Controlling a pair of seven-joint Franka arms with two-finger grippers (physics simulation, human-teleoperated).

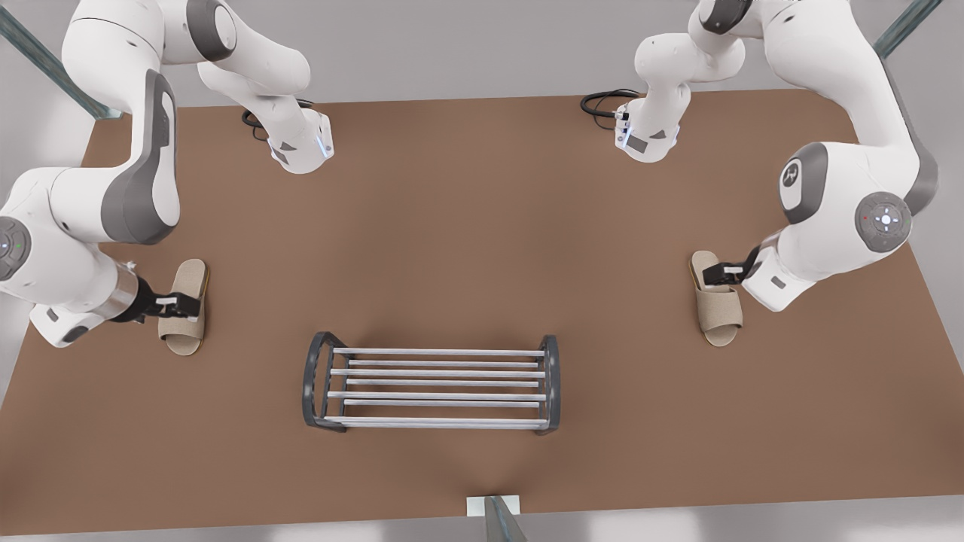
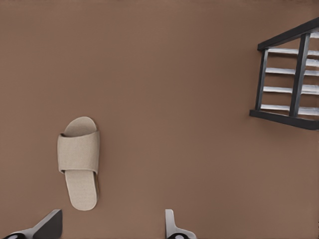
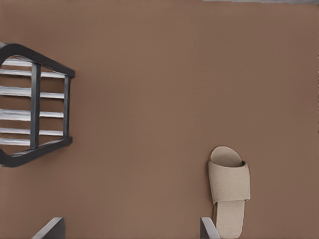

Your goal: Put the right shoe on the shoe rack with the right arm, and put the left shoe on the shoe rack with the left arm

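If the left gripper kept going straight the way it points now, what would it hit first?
Probably the left shoe's heel end. The open left gripper points down at the table, and the heel sits between its fingers, near one. Depth is unclear, so it might land on bare table instead.

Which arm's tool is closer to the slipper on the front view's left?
Right. The right tool is at that slipper's strap; the left tool is far across the table, at the other slipper.
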